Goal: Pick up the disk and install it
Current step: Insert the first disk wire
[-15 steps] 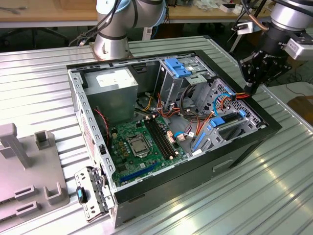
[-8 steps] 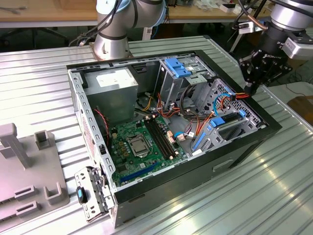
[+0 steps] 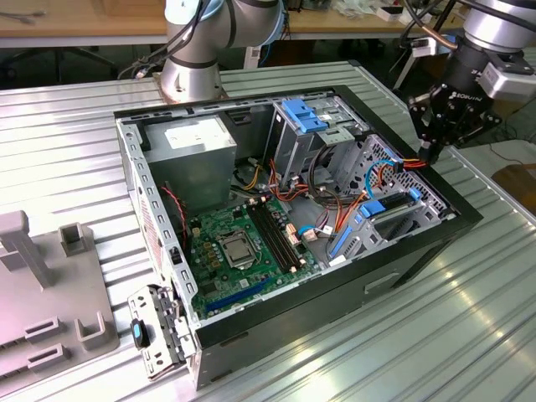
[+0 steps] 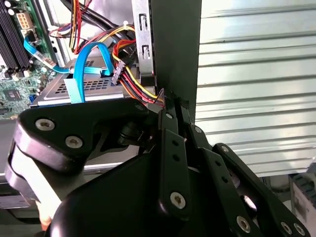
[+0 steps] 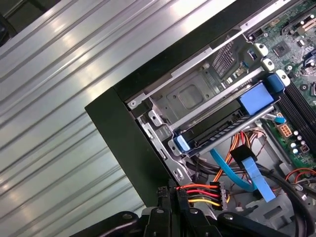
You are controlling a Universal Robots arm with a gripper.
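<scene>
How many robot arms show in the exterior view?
2. One arm stands behind the case; the other arm, at the exterior view's right, holds the tool over its edge.

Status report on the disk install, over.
Gripper jaws shut on power cable at case edge. Disk sits in drive bay, blue carrier around it. Blue data cable hangs close by.

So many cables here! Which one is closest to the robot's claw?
The red, orange and yellow wire bundle, right at the gripper; the flat blue cable lies farther off.
</scene>
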